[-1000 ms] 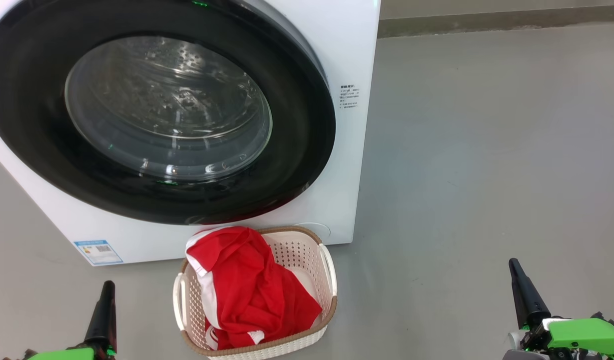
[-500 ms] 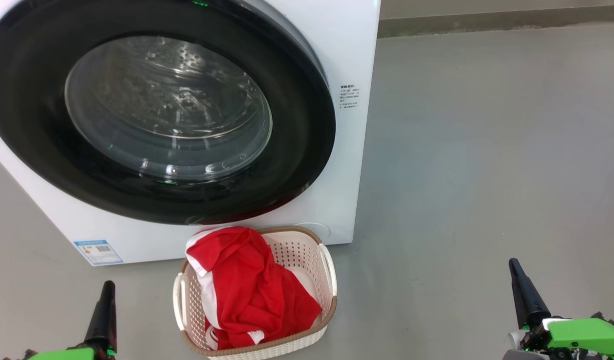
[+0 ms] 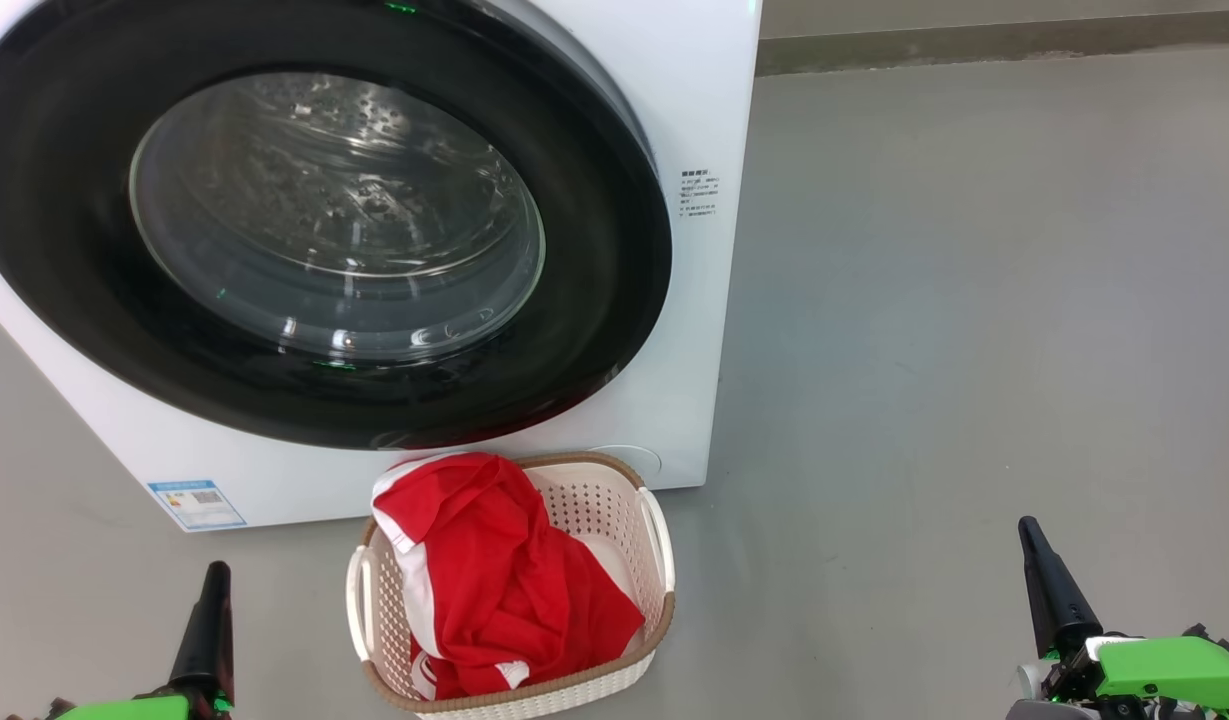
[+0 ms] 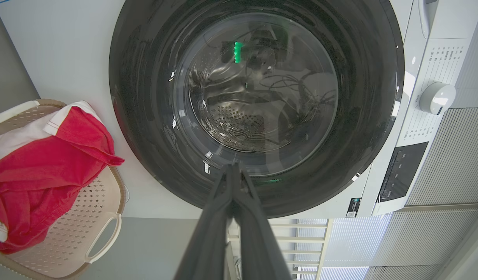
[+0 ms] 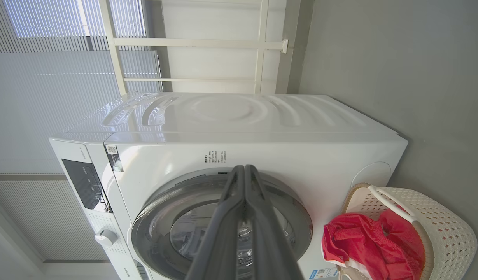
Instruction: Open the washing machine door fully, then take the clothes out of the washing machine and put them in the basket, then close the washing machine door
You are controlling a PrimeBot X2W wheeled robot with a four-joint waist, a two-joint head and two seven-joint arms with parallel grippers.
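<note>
Left gripper (image 3: 215, 572) and right gripper (image 3: 1027, 530): fingers pressed together, empty, one on each side of the basket (image 3: 596, 688). The clothes (image 3: 504, 590) lie in the basket. Behind it, the washing machine door (image 3: 599, 300) sits closed on the washing machine (image 3: 709, 90).

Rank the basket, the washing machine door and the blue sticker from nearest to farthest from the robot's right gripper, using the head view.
From the right gripper:
1. The basket, close on its left.
2. The door, farther left, on the front of the machine.
3. The blue sticker, at the machine's far lower left corner.
</note>
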